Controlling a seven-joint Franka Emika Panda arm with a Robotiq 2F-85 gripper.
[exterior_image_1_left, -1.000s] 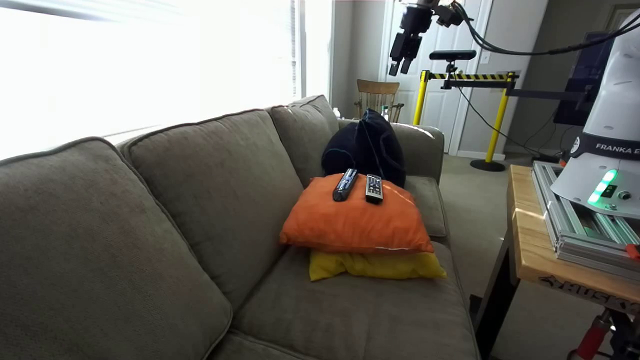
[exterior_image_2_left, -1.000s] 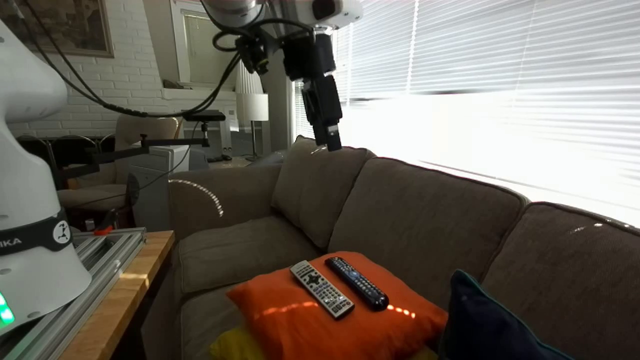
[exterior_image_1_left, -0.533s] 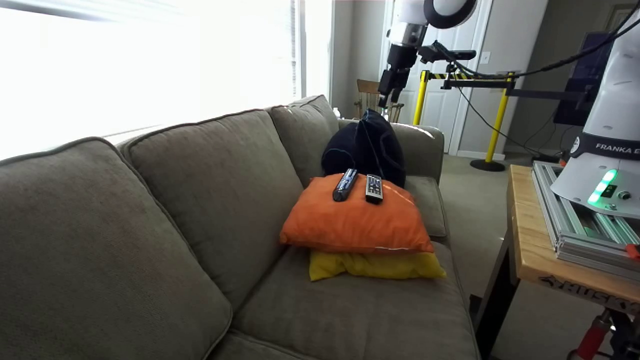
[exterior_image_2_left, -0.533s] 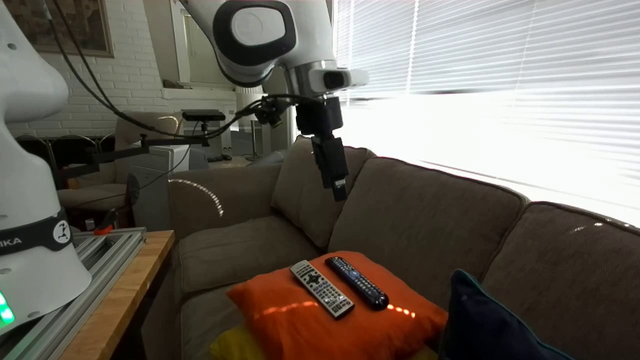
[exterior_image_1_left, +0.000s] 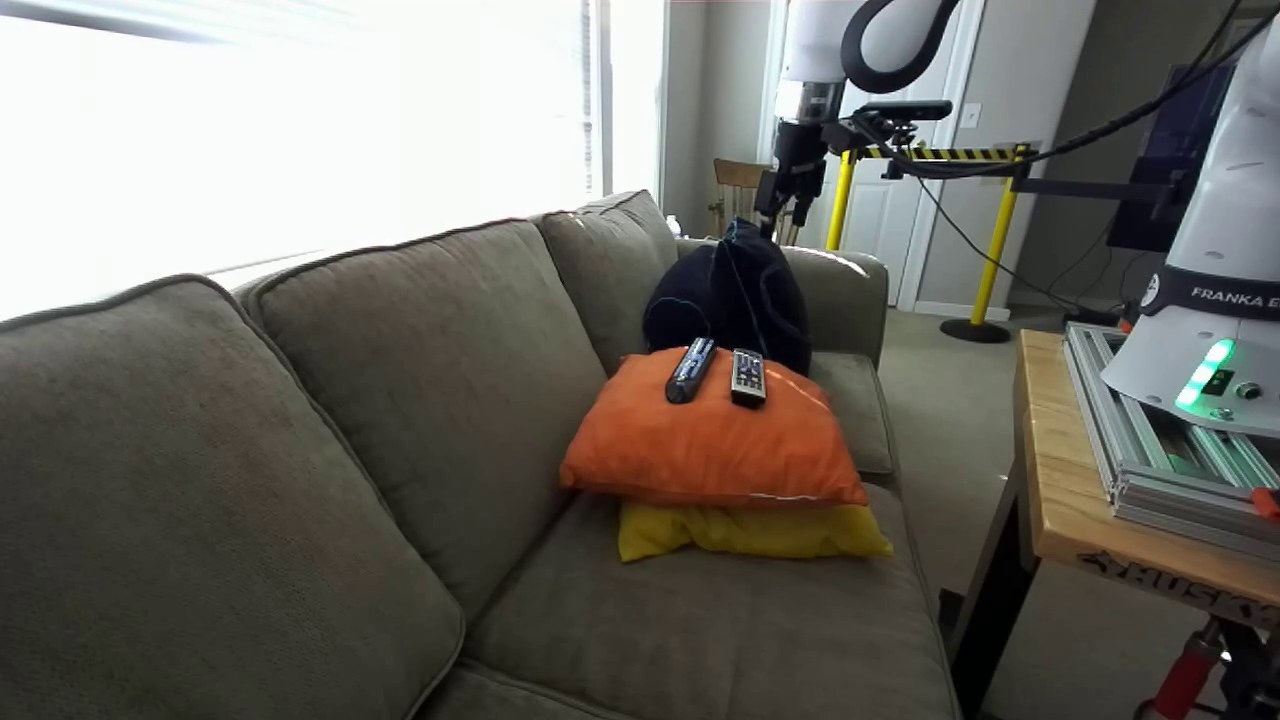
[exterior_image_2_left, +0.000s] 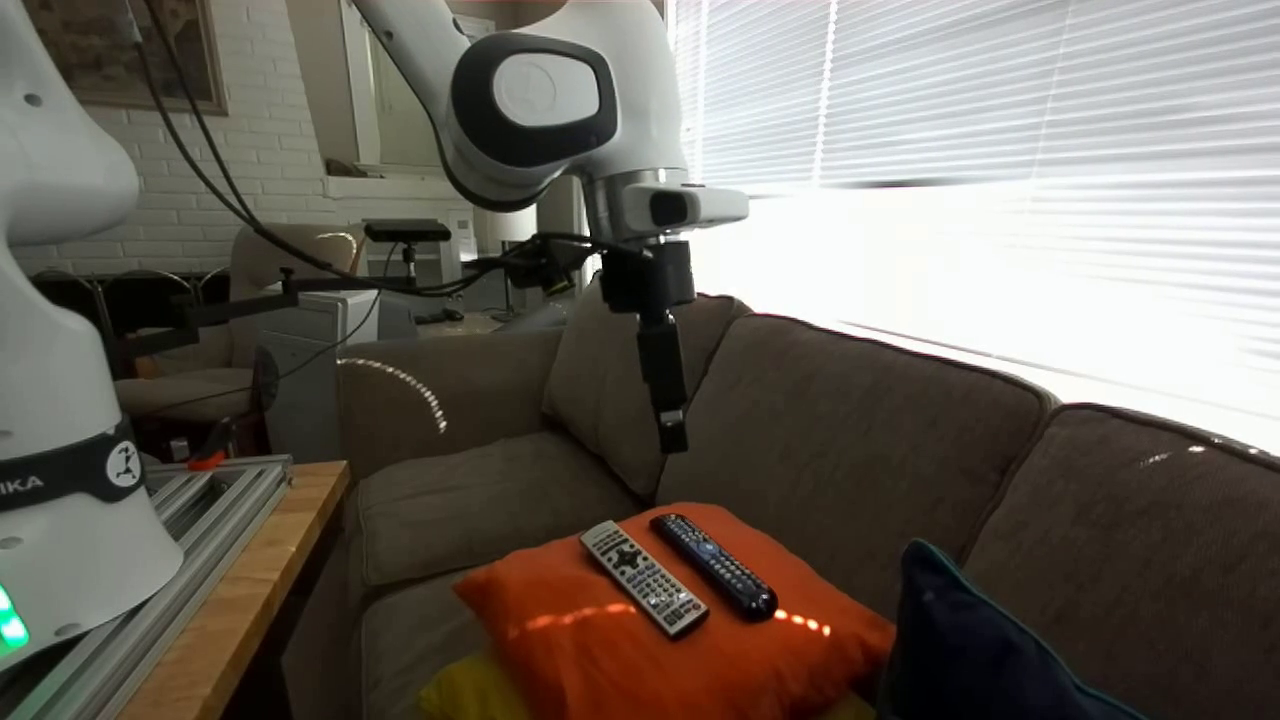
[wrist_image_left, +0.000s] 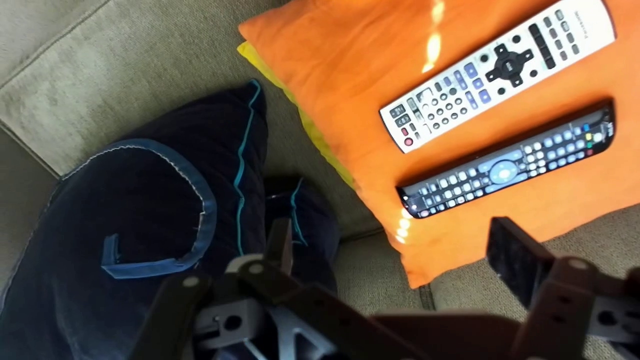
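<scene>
Harsh daylight glares at me through the window (exterior_image_1_left: 330, 150), bleaching much of it white, while the sofa (exterior_image_2_left: 840, 420) looks dim. Sun flecks dot the orange pillow (exterior_image_2_left: 730, 665), some near one corner. In the wrist view, the black remote (wrist_image_left: 505, 170) casts a narrow shadow; the nearest parts of the gripper (wrist_image_left: 392, 242) blur.

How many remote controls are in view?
2: both lie on the orange pillow, the black remote nearer the sofa's backrest, the silver remote farther from it. Any underneath the pillow would be hidden.

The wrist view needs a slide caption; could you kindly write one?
Silver remote and black remote on an orange pillow, an open, empty hand in the foreground.
</scene>
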